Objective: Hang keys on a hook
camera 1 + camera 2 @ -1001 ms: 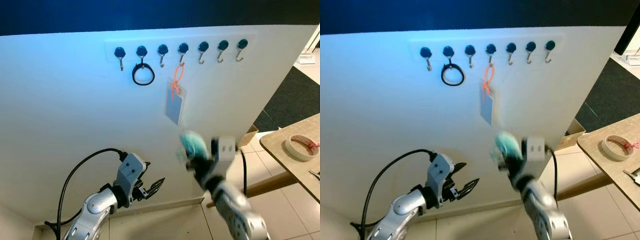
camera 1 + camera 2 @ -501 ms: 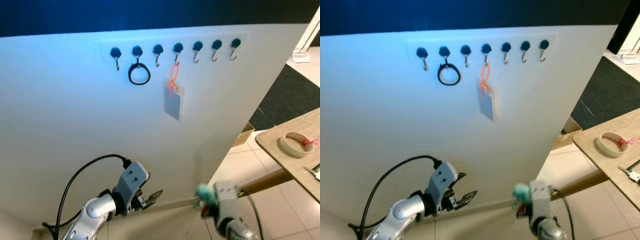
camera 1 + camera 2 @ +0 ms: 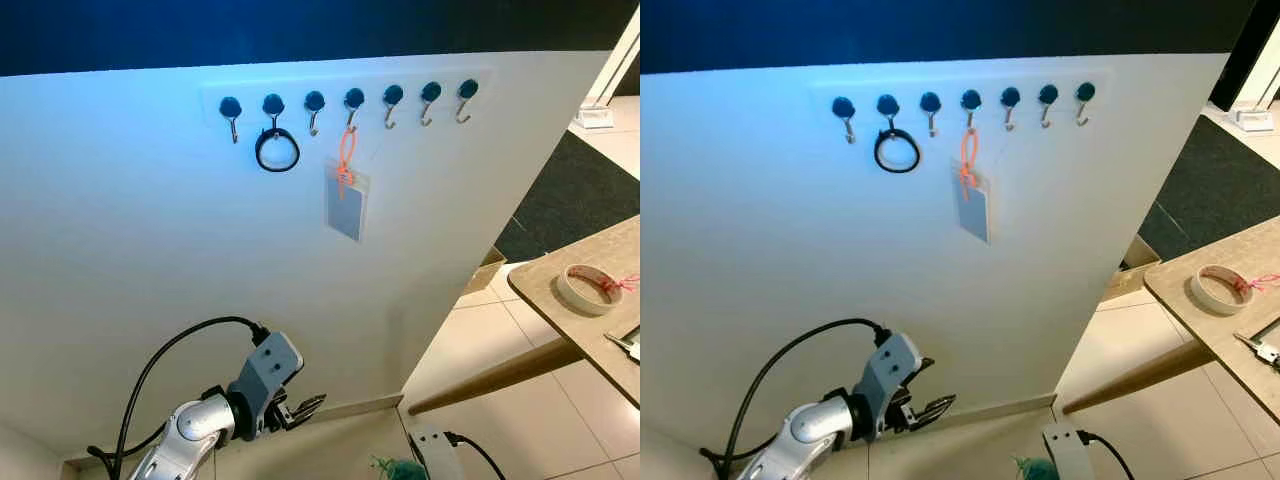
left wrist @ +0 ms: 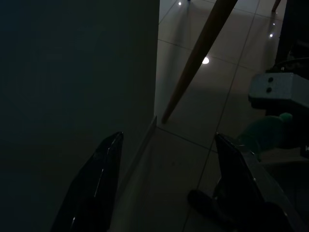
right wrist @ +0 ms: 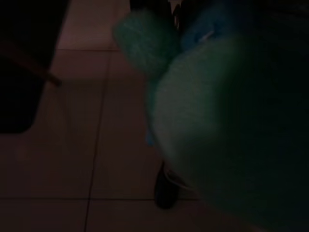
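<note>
A row of dark-knobbed hooks (image 3: 350,102) runs along the white wall. One hook carries a black ring (image 3: 277,150); another holds an orange loop with a grey card (image 3: 345,200). The remaining hooks (image 3: 427,98) are bare. My right gripper (image 3: 397,467) is low at the picture's bottom edge, far beneath the hooks, shut on the keys' teal fluffy fob (image 5: 217,121); the keys themselves are hidden. My left gripper (image 4: 166,137) is open near the wall's base, its fingers (image 4: 104,166) spread over floor tiles.
A wooden table (image 3: 600,325) with a roll of tape (image 3: 586,289) stands at the right, its slanted leg (image 3: 490,378) reaching toward the wall. A dark carpet (image 3: 580,190) and a cardboard box (image 3: 488,270) lie behind. A black cable (image 3: 150,365) loops off the left arm.
My right arm has dropped from just below the hanging card to the bottom edge, taking the teal fob with it. The left arm has sunk slightly.
</note>
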You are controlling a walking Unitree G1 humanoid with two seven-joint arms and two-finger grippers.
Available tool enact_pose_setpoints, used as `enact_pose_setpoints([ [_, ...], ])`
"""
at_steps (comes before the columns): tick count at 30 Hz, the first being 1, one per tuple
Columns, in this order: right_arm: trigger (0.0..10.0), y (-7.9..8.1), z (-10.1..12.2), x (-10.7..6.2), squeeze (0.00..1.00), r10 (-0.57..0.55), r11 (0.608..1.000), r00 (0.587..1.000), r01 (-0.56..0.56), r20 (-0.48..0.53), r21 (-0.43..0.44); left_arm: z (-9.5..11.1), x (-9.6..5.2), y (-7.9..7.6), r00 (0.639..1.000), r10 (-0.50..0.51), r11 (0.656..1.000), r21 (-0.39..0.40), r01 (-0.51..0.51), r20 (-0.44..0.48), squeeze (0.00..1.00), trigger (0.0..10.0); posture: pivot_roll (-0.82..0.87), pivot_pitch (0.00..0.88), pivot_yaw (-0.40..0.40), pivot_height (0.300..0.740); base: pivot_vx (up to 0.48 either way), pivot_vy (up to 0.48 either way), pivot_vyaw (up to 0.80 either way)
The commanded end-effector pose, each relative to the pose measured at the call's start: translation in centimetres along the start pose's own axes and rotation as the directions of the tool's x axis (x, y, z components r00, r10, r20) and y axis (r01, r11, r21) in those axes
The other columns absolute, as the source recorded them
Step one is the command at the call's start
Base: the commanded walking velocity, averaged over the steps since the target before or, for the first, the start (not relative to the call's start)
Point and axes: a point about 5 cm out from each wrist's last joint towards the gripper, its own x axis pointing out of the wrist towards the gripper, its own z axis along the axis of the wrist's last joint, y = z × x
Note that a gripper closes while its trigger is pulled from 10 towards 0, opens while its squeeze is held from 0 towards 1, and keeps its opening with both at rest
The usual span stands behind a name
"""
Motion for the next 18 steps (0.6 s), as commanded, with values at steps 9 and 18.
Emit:
enact_pose_setpoints([
  [9, 10.0, 0.2, 1.2, -0.1, 0.00, 0.147, 0.677, 0.980, -0.199, 0.135, 0.709, -0.5, -0.1, -0.3, 0.999, -0.019, 1.000, -0.004, 0.019, -0.035, 0.00, 10.0, 0.05, 0.094, -0.016, 0.740, 0.000, 0.000, 0.00],
  [18, 10.0, -1.8, 0.3, -0.1, 0.00, 0.031, 0.521, 0.990, -0.136, 0.141, 0.842, -0.4, -0.2, -0.1, 1.000, -0.008, 1.000, -0.009, 0.007, -0.027, 0.00, 10.0, 0.05, 0.103, -0.015, 0.740, 0.000, 0.000, 0.00],
])
